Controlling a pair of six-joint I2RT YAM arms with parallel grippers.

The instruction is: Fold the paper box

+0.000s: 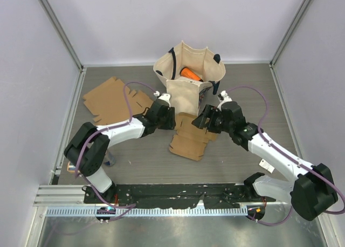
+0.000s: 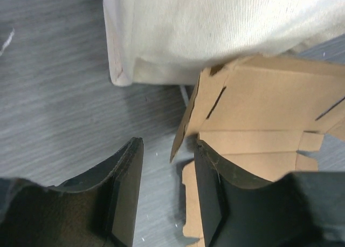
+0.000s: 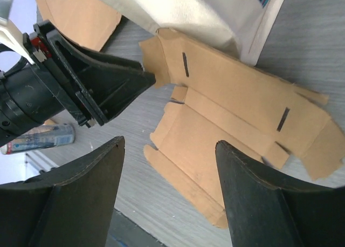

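- The paper box (image 1: 190, 142) lies as an unfolded blank on the desk (image 1: 242, 96), between the two end effectors and just in front of a canvas bag (image 1: 188, 88).
- The left end effector (image 1: 171, 119) is released, with its jaws apart and nothing clamped. It sits low at the blank's left edge, probably so it can catch a side flap.
- The right end effector (image 1: 204, 119) is also released and empty. It hovers above the blank's far-right corner, which looks like a stance for pressing or bracing the panel while the other side is worked.
- The left wrist view shows what the overhead view cannot. One flap stands up off the desk, close against the inner face of one finger (image 2: 215, 193), though I cannot tell whether they touch.
- The right wrist view shows the blank's layout beyond its fingertips: crease lines, two slots and tabs, mostly flat. I judge the folding barely begun.
- That view also catches a can (image 3: 38, 139) lying past the left end effector.
- The overhead view shows a second flat blank (image 1: 110, 98), well apart beyond the left end effector, and an orange item (image 1: 190, 73) inside the bag.
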